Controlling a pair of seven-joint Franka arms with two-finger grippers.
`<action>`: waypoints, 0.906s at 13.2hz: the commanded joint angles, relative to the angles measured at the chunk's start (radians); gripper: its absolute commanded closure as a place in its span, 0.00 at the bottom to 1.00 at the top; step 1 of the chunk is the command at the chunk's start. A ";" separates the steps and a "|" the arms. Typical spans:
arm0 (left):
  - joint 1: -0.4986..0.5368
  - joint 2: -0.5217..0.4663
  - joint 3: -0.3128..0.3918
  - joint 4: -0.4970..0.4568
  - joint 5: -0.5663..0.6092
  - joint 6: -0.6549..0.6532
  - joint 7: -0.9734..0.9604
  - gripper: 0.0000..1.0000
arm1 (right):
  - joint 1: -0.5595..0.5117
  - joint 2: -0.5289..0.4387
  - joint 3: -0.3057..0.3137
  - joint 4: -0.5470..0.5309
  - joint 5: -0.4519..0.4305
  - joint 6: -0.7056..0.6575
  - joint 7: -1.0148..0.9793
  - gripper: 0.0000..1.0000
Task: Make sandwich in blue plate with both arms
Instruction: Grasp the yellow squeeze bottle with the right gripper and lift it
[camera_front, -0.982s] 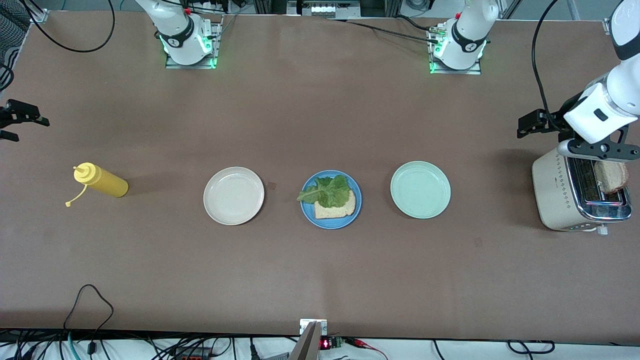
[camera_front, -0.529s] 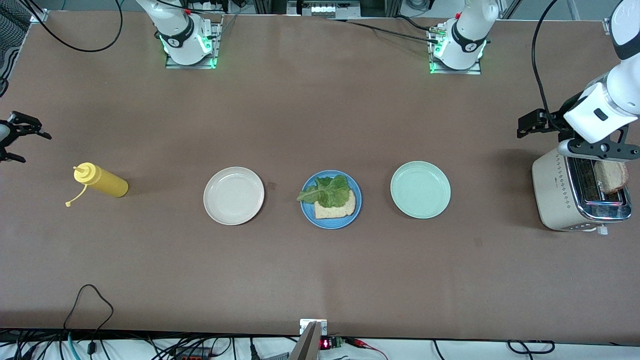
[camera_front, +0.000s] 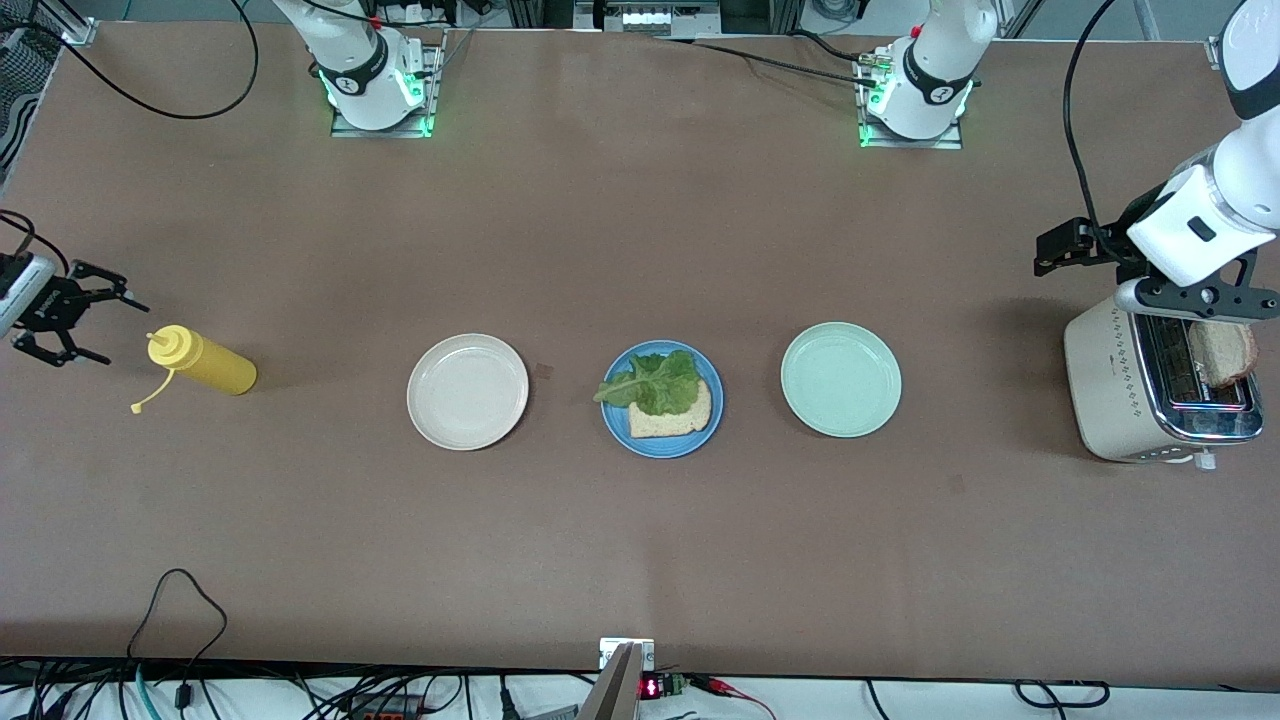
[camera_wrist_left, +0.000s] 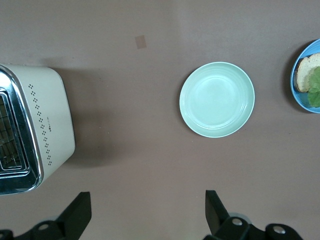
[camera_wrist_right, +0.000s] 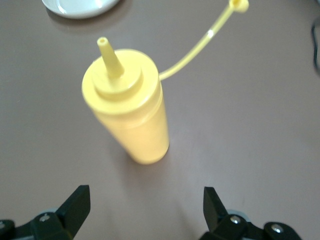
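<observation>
One slice of bread (camera_front: 672, 416) lies on the blue plate (camera_front: 662, 446) with a lettuce leaf (camera_front: 655, 382) over it, so the sandwich is half built and, by my reading, lacks its top slice. That plate sits mid-counter (camera_front: 640, 550) between a cream plate (camera_front: 467, 391) and a mint plate (camera_front: 840, 379), within reach of both arms.

The second slice (camera_front: 1222, 352) stands up out of the toaster (camera_front: 1110, 390) at the left arm's end. The left hand (camera_wrist_left: 148, 210) hangs over the toaster, fingers spread wide and empty, likely placed to draw that slice out.

The right hand (camera_front: 78, 322) is beside the yellow bottle (camera_front: 205, 362), over the counter at the right arm's end. Its fingers are wide apart and hold nothing. The bottle is uncapped, the cap dangling on its strap, which suggests sauce is meant for the lettuce.
</observation>
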 joint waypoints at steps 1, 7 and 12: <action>0.007 -0.011 -0.007 0.005 -0.015 -0.017 -0.005 0.00 | -0.032 0.059 0.031 0.009 0.124 -0.007 -0.166 0.00; 0.007 -0.011 -0.005 0.005 -0.015 -0.017 -0.007 0.00 | -0.100 0.191 0.062 0.064 0.328 -0.168 -0.393 0.00; 0.007 -0.011 -0.005 0.005 -0.015 -0.024 -0.007 0.00 | -0.126 0.290 0.069 0.150 0.366 -0.256 -0.438 0.00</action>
